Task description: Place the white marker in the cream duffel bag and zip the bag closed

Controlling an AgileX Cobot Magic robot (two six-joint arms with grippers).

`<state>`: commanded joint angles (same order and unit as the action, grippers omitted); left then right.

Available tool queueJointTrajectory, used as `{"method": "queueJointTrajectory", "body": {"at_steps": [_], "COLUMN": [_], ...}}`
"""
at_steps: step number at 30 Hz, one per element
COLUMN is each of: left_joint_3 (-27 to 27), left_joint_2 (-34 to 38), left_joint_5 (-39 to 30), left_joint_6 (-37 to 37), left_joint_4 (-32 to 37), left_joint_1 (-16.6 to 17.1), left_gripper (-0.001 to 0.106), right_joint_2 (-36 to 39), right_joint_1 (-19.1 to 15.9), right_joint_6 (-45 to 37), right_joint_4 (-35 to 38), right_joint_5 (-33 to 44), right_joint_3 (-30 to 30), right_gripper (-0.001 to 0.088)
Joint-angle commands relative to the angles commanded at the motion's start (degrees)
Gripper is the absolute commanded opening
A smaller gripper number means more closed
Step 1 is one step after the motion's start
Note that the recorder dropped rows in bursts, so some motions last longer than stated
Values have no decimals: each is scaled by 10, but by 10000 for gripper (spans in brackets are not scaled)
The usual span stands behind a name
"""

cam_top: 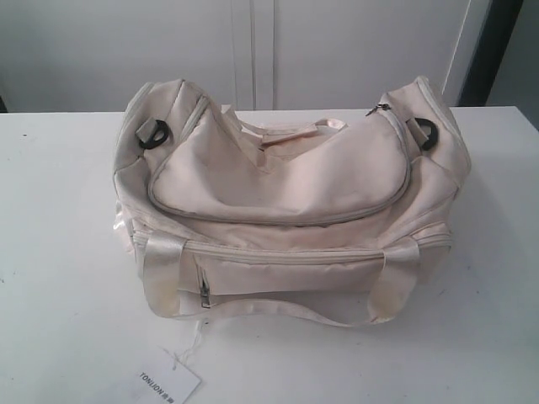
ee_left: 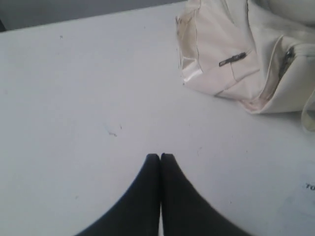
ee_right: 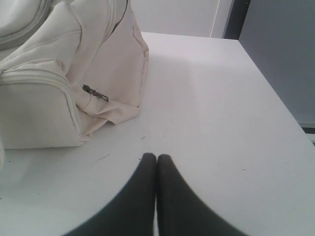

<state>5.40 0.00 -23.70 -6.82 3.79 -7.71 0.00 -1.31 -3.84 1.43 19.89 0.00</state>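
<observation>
The cream duffel bag (cam_top: 286,202) lies in the middle of the white table, its curved top flap lying flat over the opening. One end of the bag (ee_left: 246,54) shows in the left wrist view and the other end (ee_right: 64,73) in the right wrist view. The white marker is out of view in every frame. My left gripper (ee_left: 160,156) is shut with nothing in it, over bare table a short way from the bag. My right gripper (ee_right: 156,157) is likewise shut and empty, over the table beside the bag's other end. Neither arm shows in the exterior view.
A white paper tag (cam_top: 167,383) printed "TONLION" lies on a string at the table's front edge, in front of the bag. The white table (cam_top: 59,252) runs wide on both sides. Its right edge (ee_right: 275,88) drops off beside a grey wall.
</observation>
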Motion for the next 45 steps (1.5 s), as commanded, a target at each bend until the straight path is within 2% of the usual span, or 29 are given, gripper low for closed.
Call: {"method": "queueJointTrajectory", "body": {"at_steps": [4,8,45], "left_joint_3": [-54,-54,-54], "left_joint_2": [0,0,0], "left_joint_5": [32,63,61], "left_joint_6": [1,5,6], "left_joint_4": [1,1,1], "left_joint_1": [7,7,7], "left_gripper": [0,0,0], "right_joint_2": [0,0,0], "right_joint_1": [0,0,0], "right_joint_6": [0,0,0], "right_joint_4": [1,1,1], "right_joint_5": [0,0,0], "right_joint_3": [0,0,0], "right_gripper": [0,0,0]}}
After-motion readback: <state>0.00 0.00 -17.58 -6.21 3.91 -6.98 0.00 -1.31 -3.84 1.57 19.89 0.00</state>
